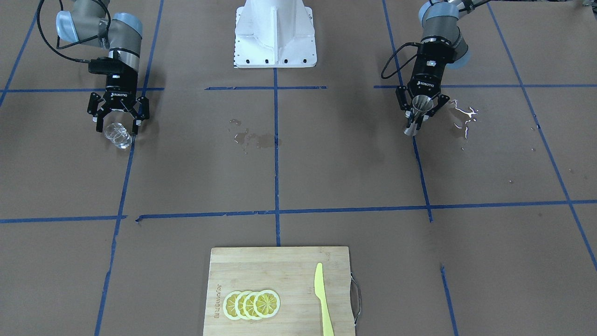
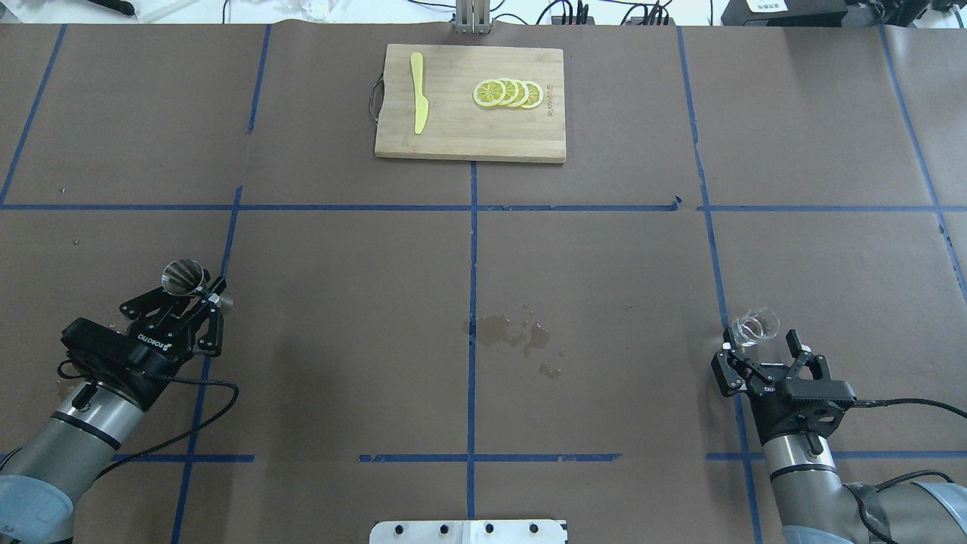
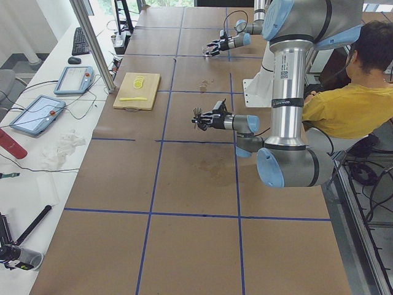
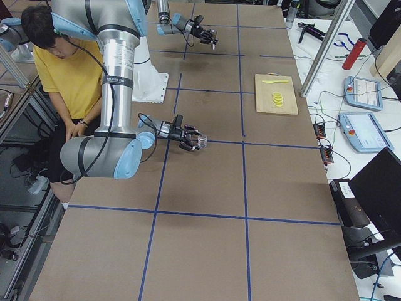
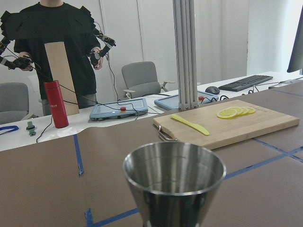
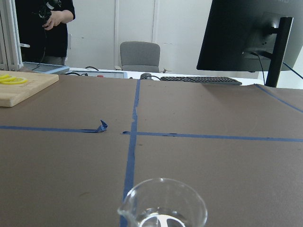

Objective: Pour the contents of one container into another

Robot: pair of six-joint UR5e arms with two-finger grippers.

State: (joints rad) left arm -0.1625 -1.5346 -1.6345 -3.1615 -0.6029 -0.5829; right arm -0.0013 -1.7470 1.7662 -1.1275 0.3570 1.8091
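As we look from the front, the left gripper (image 1: 416,122) pinches the steel jigger (image 1: 422,106) beside a puddle (image 1: 466,116) on the brown-papered table (image 1: 326,177). Overhead, the right gripper (image 2: 760,343) is spread, the glass cup (image 2: 754,326) just ahead of it. Its wrist view shows a monitor (image 6: 246,38) beyond.

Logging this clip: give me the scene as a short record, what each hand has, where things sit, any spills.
left hand: shut on the steel jigger
right hand: at the glass cup, grip unclear
cutting board: far side, centre, bearing lemon slices and a yellow knife
spills: wet patch mid-table; puddle beside left hand
spacing: hands at opposite ends, far apart
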